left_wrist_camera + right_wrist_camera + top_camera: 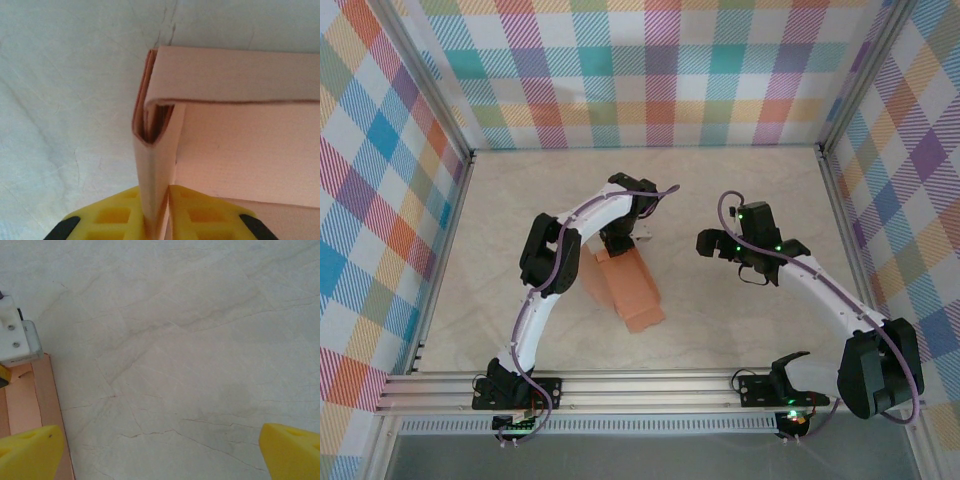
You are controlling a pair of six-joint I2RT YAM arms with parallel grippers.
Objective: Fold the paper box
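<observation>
Near edge: silver aluminium rail [650, 385] runs side to side, both arm bases bolted on it. White left arm [532, 320] w/ black joints & a purple cable curves up & inward. White right arm [830, 295] does the same from the other side, green lights lit on it.

Pale cream surface [740, 190]: marble-like look. Thin veins & hairline cracks show up close in the wrist views.

Salmon-orange thin card paper box [632, 290] lies on the surface approx ctr, a bit left of middle, btwn the arms & nearer the left one. Its long side slants from the left jaws down toward the rail.

Left jaws: yellow pads [117, 217] pressed together on a raised flap of the card, pinching it at the box's far end. The flap stands up from the flat panel, w/ curled layers visible inside the fold.

Right jaws: spread wide, yellow fingertips [30, 452] in both lower corners of the right wrist view. They sit over the surface just right of the box's edge, not touching it.

Far: silver metal frame posts [835, 170] at the corners. Plaid cloth walls [650, 70] in pastel blue, green, orange, purple & yellow close off left, back & right
</observation>
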